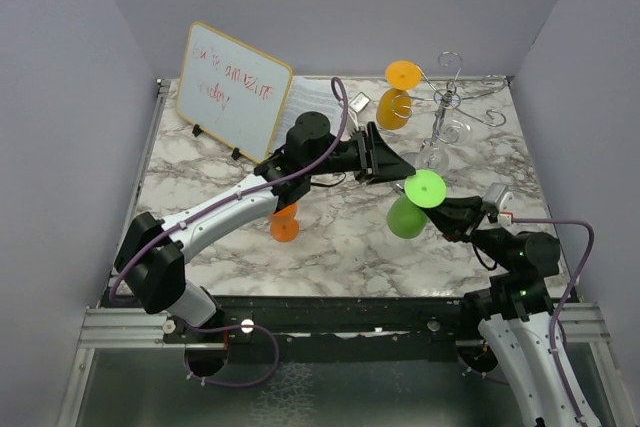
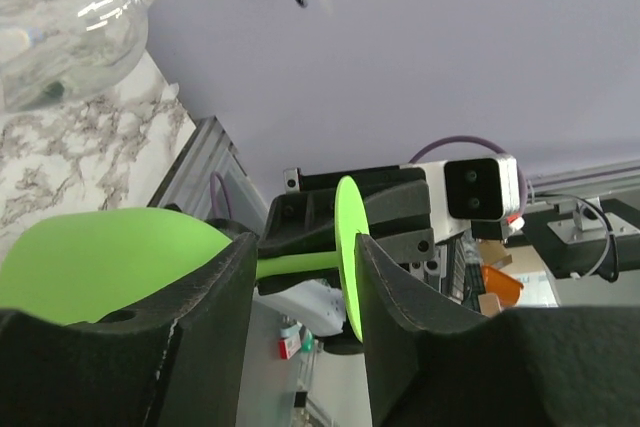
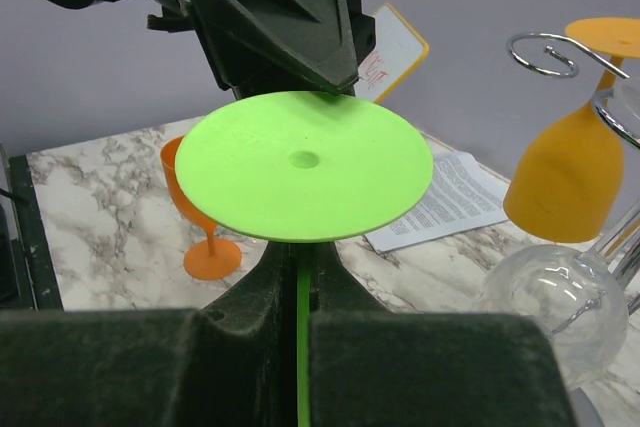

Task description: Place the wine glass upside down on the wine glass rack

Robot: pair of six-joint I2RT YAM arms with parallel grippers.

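the wine glass (image 1: 412, 205), a lime green one, is up in the air over the bench (image 1: 340, 247), foot uppermost and bowl hanging below, a little tilted. it sits just in front of the wine glass rack (image 1: 441, 115) and is not on any of its arms.

the right gripper (image 1: 436, 207) has it by the stem: in the right wrist view we see its two fingers closed tight on the thin green stem right under the round foot (image 3: 310, 162).

the left gripper (image 1: 398, 169) reaches in from the other side with its jaws partly open. in the left wrist view the green stem runs across the gap between them, with the bowl (image 2: 100, 262) behind one finger and the foot edge-on by the other. we cannot tell whether either finger touches the glass.

on the rack, which stands at the far right of the bench, an orange glass (image 1: 398, 97) hangs upside down from one curled wire arm, and a clear glass (image 1: 432, 154) hangs lower, close to the green one. a second orange glass (image 1: 285, 222) stands upright on the bench under the left arm. a small whiteboard (image 1: 233, 89) with red writing leans at the far left, and a printed sheet (image 3: 455, 202) lies flat near the rack.
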